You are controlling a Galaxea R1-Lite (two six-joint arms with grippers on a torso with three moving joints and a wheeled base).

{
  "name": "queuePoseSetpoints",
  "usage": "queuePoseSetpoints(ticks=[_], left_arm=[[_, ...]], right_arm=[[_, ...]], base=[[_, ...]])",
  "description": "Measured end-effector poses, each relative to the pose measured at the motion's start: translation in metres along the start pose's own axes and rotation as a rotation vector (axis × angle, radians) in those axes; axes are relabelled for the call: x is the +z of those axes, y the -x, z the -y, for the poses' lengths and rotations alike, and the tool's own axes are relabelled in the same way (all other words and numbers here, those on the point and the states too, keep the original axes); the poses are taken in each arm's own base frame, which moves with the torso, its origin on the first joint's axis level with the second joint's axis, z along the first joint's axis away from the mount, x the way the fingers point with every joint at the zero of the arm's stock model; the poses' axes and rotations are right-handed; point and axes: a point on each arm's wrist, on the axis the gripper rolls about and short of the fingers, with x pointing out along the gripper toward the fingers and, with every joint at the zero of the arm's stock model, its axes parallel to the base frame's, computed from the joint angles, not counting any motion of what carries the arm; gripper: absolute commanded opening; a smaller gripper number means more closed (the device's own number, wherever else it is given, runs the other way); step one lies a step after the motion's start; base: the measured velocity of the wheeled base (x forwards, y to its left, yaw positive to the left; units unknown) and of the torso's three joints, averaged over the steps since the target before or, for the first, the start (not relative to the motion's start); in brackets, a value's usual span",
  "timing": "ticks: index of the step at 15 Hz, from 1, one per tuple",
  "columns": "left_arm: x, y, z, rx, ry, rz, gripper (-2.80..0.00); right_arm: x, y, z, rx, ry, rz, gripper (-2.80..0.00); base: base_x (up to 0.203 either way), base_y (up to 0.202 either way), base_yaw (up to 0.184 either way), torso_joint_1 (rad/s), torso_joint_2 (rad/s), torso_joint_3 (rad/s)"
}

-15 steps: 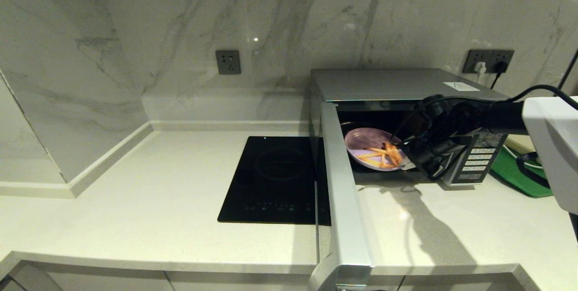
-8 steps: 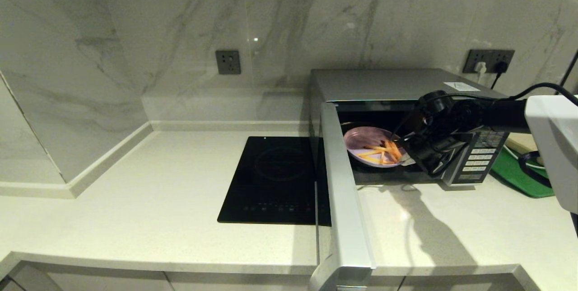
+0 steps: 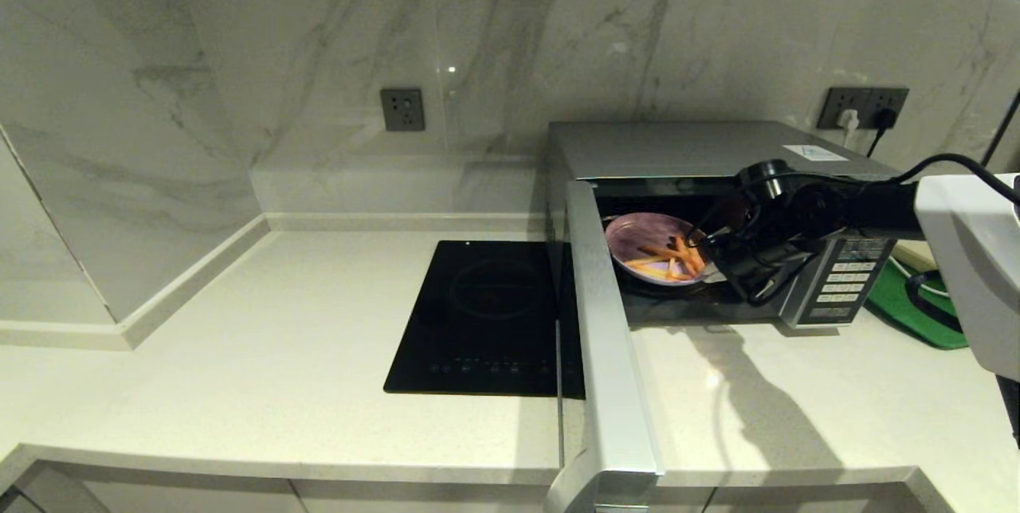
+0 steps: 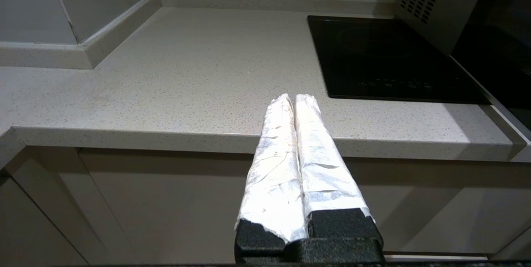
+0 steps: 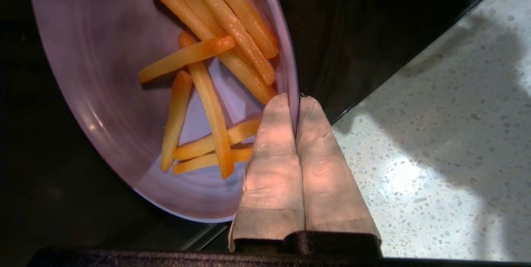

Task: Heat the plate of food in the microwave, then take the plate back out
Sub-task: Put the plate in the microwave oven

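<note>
Right end effector point(image 3: 712, 260) is clamping the near rim of the plate of food point(image 3: 655, 248), fingers point(image 5: 271, 146) pinched tight on the lilac edge w/ the plate tilting a bit. In head view that's right of centre, at the mouth of the microwave point(image 3: 701, 148), door point(image 3: 606, 338) swinging wide open toward the lower middle of the frame. Plate is sitting partly inside the dark cavity, near edge close to the sill; can't tell if it's touching the cavity floor or hanging off the grip alone.

Left end effector point(image 4: 295, 101) is idling, fingers pressed together on nothing, pointing over the front edge of the tabletop point(image 4: 186, 72) at lower centre of its own view.

Step, my read: plate is crossing the doorway. From these frames alone can't say if it's going in to heat or coming out after. Either way the next move needs the plate kept level so the sticks aren't sliding, plus clearance from door frame and sill. If going in: set it flat, release, back out, shut door. If coming out: carry to the tabletop in front.

Counts: 1 plate, roughly 8 orange-yellow food sticks point(image 5: 215, 22) (overlapping, so approx), 1 microwave, 1 black cooktop point(image 3: 486, 314) left of the door, 2 wall sockets point(image 3: 402, 109), 1 green tray point(image 3: 916, 310) at far right.
</note>
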Motion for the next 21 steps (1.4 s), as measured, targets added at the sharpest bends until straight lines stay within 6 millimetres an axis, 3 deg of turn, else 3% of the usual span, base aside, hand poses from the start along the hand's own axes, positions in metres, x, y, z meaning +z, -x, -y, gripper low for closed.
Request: queuePoseSetpoints(ticks=[21], left_arm=[[0.0, 0.0, 0.0, 0.0, 0.0, 0.0, -2.8]], right_arm=[[0.0023, -0.0102, 0.0056, -0.011, -0.001, 0.001, -2.8]], base=[[0.0, 0.0, 0.0, 0.0, 0.0, 0.0]])
